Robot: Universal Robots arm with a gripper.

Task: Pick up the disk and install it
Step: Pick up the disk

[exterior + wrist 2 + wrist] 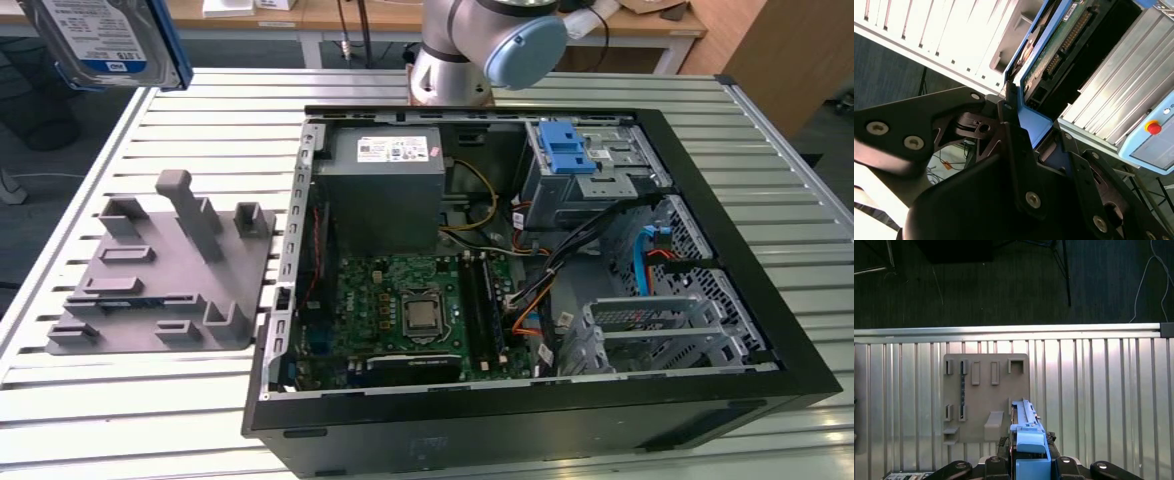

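The tool (1036, 131) is clenched on the disk (1054, 47). Its black fingers (1016, 145) pinch the blue rail (1036, 122) at one end, so most of the drive stands out beyond the grip. That looks like the first risk: the rail is smooth plastic, and a hold at one end could let the drive pivot or creep if the arm swings sharply. In the first wrist view the disk (1026, 427) is edge-on above the grey holder (986, 395) on the slatted worktop (1094, 390), touching neither. A slip here would drop it onto hard plastic posts or metal slats. In the exterior view the disk (100, 40) hangs high at the exterior view's left, well apart from the open case (747, 300). Farther off, the bay (594, 180) under the blue latch (567, 148) looks narrow, so a drive carried even slightly tilted could jam at its mouth or miss the guides. Loose cables (594, 235) run just beside that bay and could snag a rail. A drop inside the case would land on the board (407, 300).
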